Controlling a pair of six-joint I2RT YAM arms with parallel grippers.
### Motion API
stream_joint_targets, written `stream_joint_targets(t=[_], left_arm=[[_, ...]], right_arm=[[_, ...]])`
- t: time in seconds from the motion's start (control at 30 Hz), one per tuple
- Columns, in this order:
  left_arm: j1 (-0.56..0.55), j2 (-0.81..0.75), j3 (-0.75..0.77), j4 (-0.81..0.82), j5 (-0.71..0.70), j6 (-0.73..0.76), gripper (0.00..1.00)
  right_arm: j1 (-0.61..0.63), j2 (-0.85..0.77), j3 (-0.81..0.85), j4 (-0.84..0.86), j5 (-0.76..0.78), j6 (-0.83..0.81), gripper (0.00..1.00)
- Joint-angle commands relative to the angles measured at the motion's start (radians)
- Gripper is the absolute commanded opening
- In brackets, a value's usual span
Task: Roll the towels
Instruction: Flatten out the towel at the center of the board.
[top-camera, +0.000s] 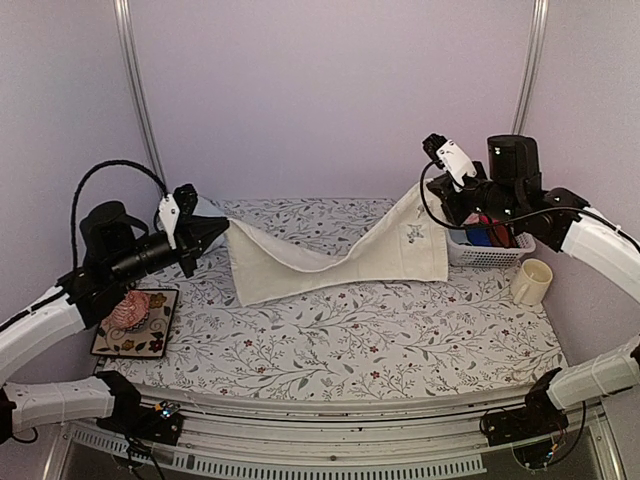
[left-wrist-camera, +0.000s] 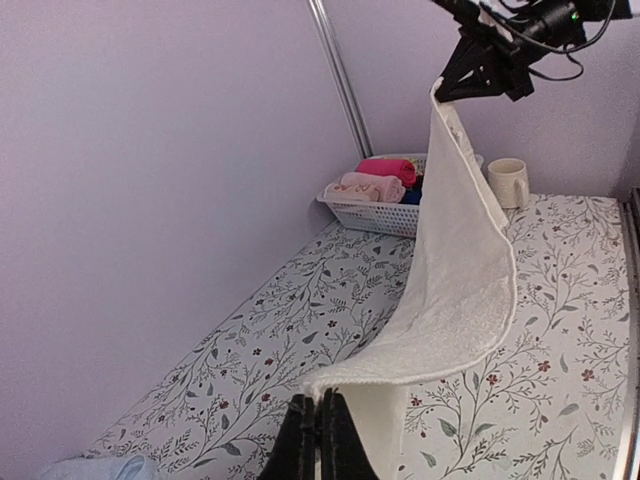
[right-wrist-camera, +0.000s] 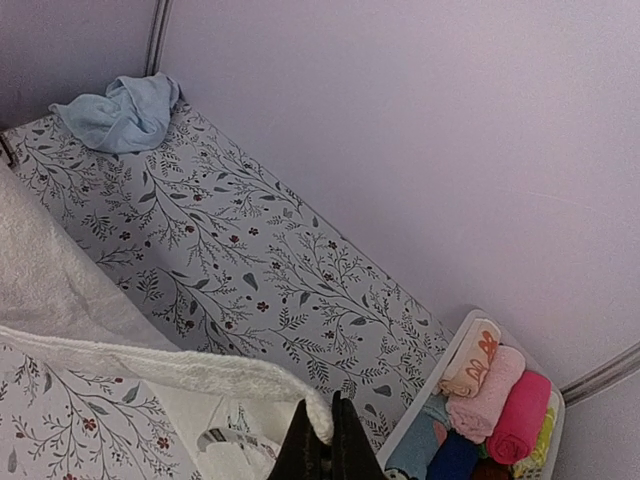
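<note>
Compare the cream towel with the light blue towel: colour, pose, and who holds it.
Colour: the cream towel is off-white; the light blue towel is pale blue.
Pose: the cream towel hangs stretched out, sagging in the middle; the light blue towel lies crumpled in a heap.
Hold: the left pincer and right pincer each grip an end of the cream towel; the light blue towel lies untouched.
Both are soft and unrolled.
</note>
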Motion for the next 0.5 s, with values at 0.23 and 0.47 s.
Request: stream_joint_targets(t=[0.23, 0.47], left_arm=[[0.015, -0.018, -0.081, -0.025, -0.067, -0.148, 0.00], [0.019, 0.480, 0.111, -0.052, -0.266, -0.189, 0.00]], right_arm=[[-0.013, 0.130, -0.031, -0.070, 0.073, 0.253, 0.02], [-0.124, 0.516, 0.177, -0.058, 0.113, 0.303, 0.02]])
